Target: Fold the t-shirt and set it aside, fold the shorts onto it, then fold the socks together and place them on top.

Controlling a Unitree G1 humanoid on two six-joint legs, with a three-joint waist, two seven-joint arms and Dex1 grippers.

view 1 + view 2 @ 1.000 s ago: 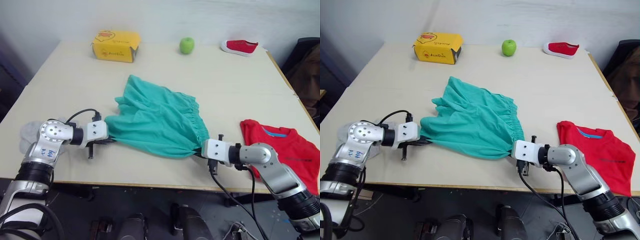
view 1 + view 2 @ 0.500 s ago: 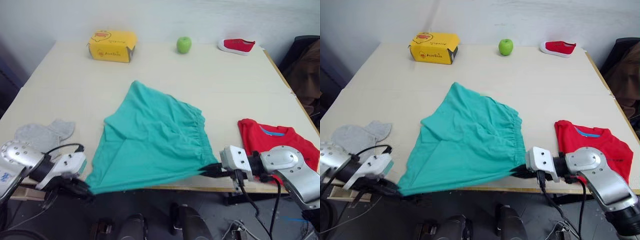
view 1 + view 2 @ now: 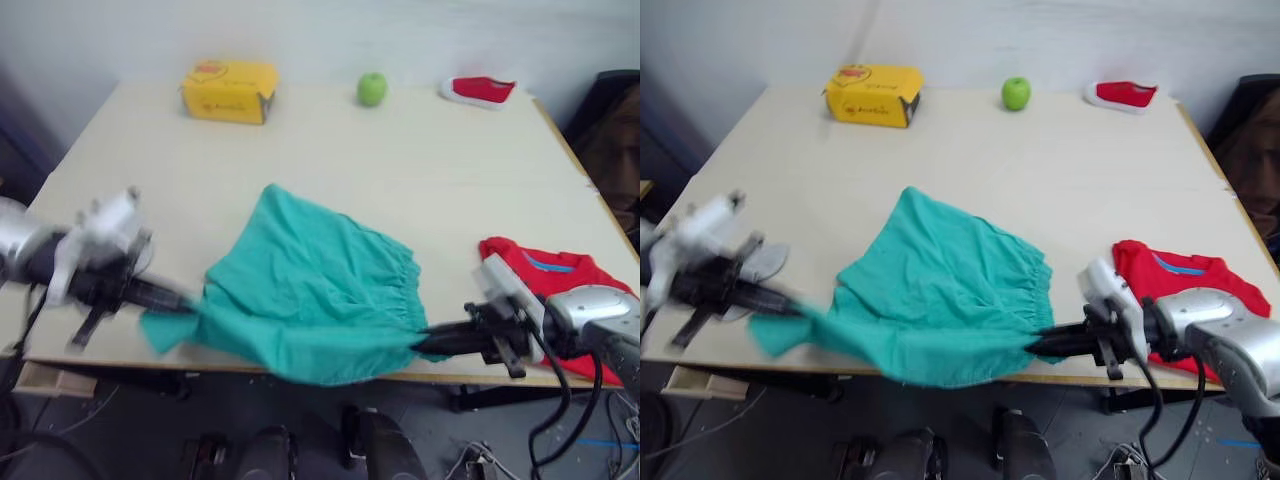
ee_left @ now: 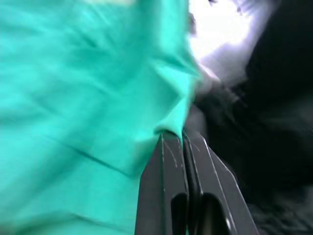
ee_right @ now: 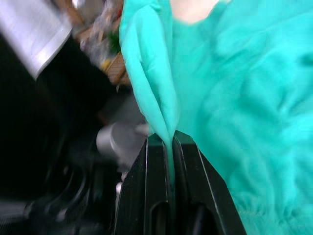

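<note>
Both grippers — left gripper, right gripper — are pinching corners of the shorts at lower centre; I am folding them, next laying them on the table beside the t-shirt at lower right.

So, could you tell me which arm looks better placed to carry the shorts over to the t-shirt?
Right, probably: the right gripper pinches the shorts beside the t-shirt; the left gripper grips the far corner.
</note>
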